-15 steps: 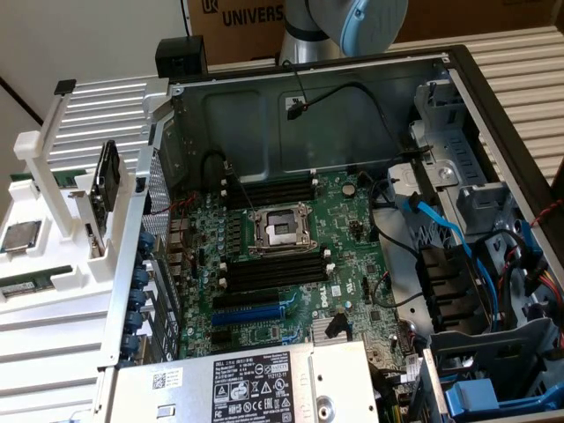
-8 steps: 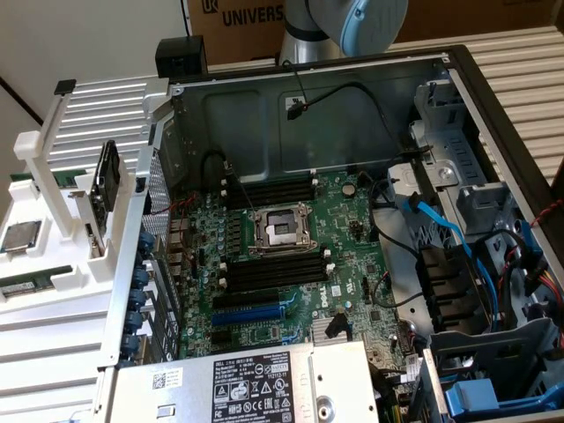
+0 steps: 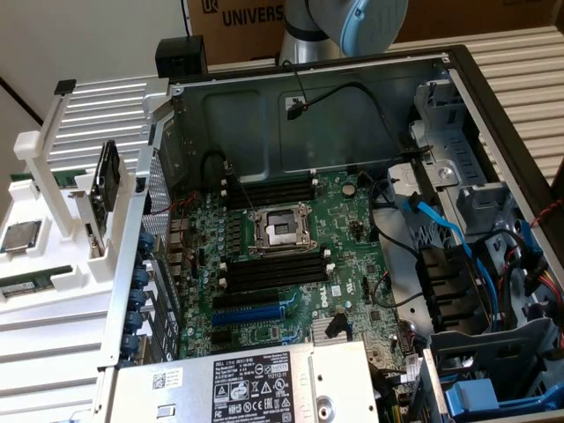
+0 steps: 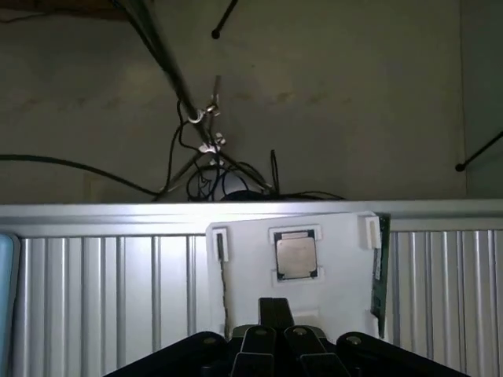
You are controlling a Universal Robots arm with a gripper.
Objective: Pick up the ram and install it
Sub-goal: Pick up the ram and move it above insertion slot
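Grey sheet metal forms the open computer case, the largest thing on the ribbed metal table. Inside it, a green motherboard lies flat against the case floor. A silver power supply with a black label sits at the case edge nearest the exterior camera. Blue cables run through the drive bay at the exterior view's right. The grey and pale-blue arm rises behind the case's rear wall.

A white plastic holder stands outside the case at the exterior view's left, and in the wrist view it sits against the table's edge. Long black memory slots flank the bare processor socket at the middle of the board. No green stick shows in them.

A square silver processor chip rests in a frame at the middle of the holder. The ram — a thin green stick — stands on its long edge in a bracket along one side edge of the holder, beside the chip but not touching it.

The gripper is over the opposite part of the holder from the table's edge, its black fingers pressed together and holding nothing — apart from the ram.
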